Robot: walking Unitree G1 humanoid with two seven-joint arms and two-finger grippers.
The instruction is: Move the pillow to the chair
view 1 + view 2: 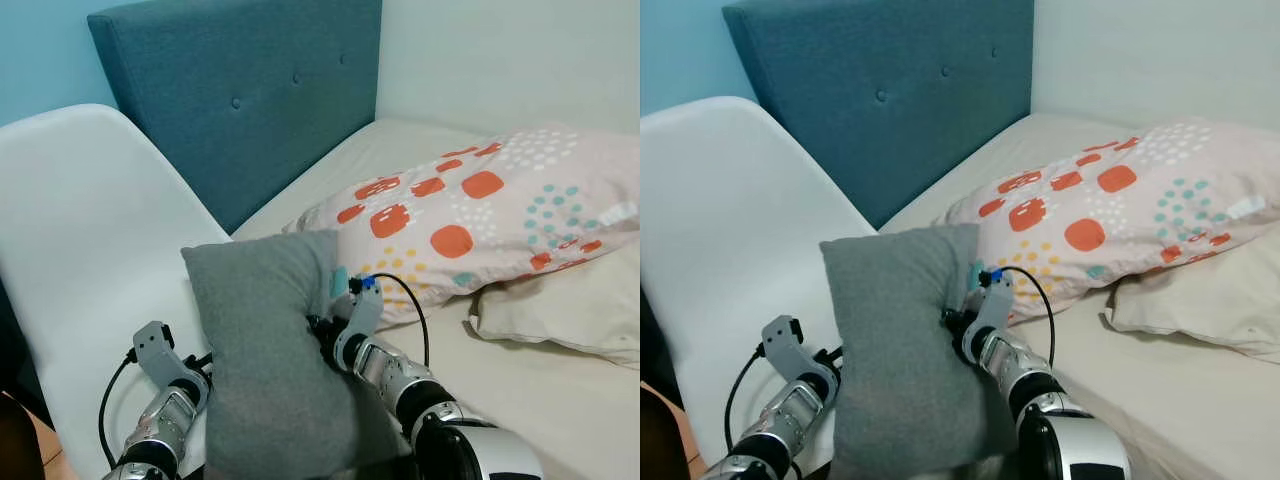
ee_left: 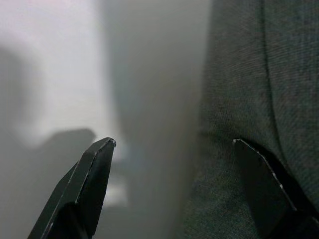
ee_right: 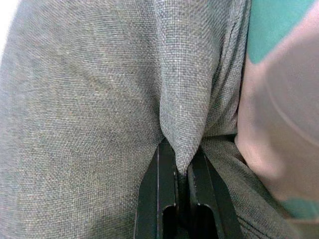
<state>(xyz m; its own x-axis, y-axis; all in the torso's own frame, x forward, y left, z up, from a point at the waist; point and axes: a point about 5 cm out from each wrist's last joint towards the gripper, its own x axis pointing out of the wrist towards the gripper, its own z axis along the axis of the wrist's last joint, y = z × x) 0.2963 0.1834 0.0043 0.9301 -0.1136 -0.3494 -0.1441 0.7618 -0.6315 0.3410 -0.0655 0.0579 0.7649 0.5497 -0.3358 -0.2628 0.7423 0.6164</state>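
Evidently the right gripper [image 3: 182, 172] pinched a fold of the grey pillow [image 1: 265, 360] to carry it, while the left gripper [image 2: 174, 189], fingers spread, braced its left side toward the white chair [image 1: 80, 250].

Two silver, ribbed metal forearms with black joint bands, left gripper [image 2: 169, 189] with long matte-black wedge fingers, right gripper [image 3: 182, 172] with slim black fingers, black cables looping behind each wrist, small blue connector behind the right jaws

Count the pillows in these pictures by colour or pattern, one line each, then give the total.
Grey pillow: 1
Patterned pillow with orange and teal spots: 1
Plain cream pillow: 1
Total: 3
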